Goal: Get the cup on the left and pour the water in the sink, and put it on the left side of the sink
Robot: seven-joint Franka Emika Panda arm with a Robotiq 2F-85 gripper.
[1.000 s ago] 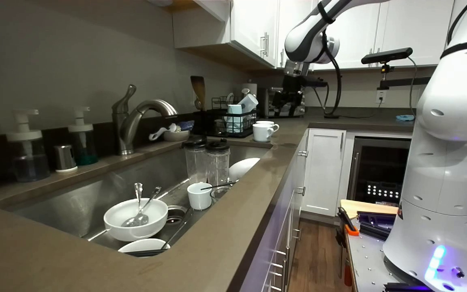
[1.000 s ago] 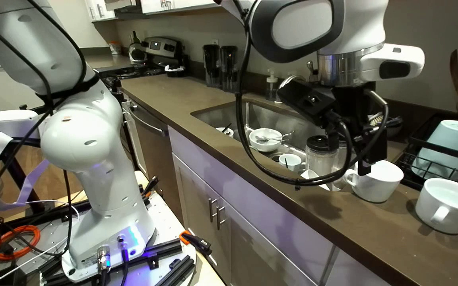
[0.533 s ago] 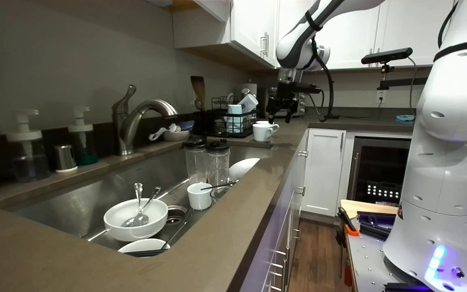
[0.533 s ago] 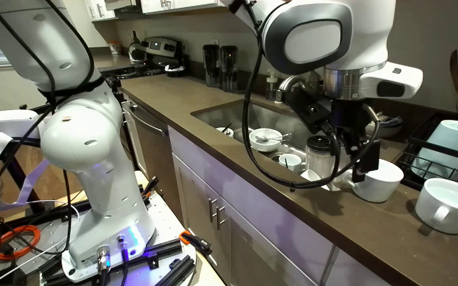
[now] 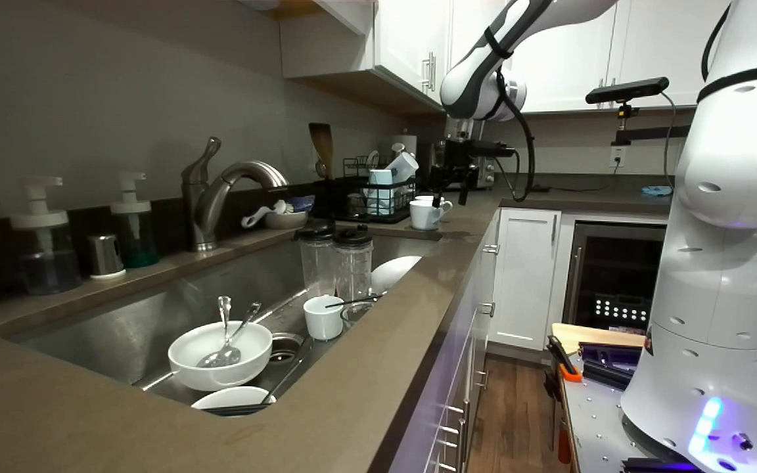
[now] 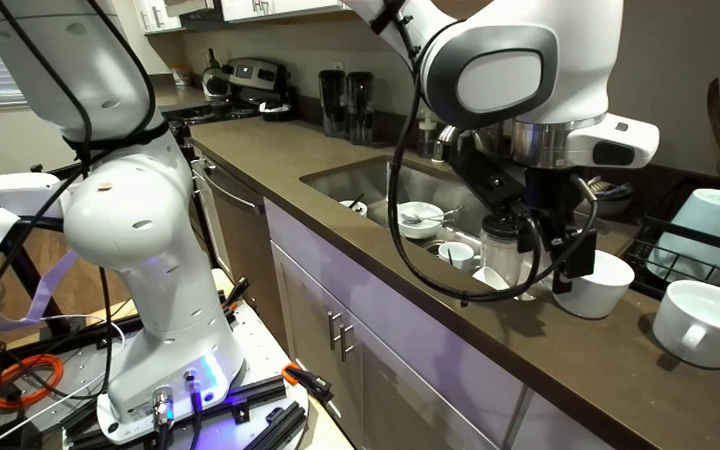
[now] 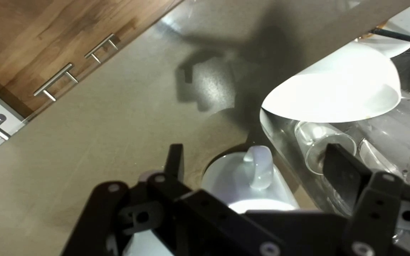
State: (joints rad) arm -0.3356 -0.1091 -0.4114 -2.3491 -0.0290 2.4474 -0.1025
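The white cup (image 6: 604, 284) on the left stands upright on the counter beside the right-hand end of the sink (image 6: 329, 181). My gripper (image 7: 254, 146) is open, its fingers (image 7: 345, 174) far apart. In the wrist view the handle and outer wall of the cup (image 7: 222, 177) lie between them, seen from above. In an exterior view the gripper (image 5: 449, 200) hangs at the cup's handle side, near its rim; whether it touches cannot be told. Nothing is gripped. Most of the cup's mouth is hidden behind the gripper, and water inside it does not show.
A second white mug (image 6: 704, 331) and a black dish rack (image 6: 654, 240) stand just past the cup. The sink holds lidded clear containers (image 5: 353, 269), a tilted white bowl (image 7: 336, 89), another bowl (image 5: 221, 361) and a small cup (image 5: 323, 322). The faucet (image 5: 253, 172) rises behind.
My gripper has come down and, in an exterior view, shifted left toward the cup, mostly in the first half second. Its jaws stay wide. The cup has not moved.
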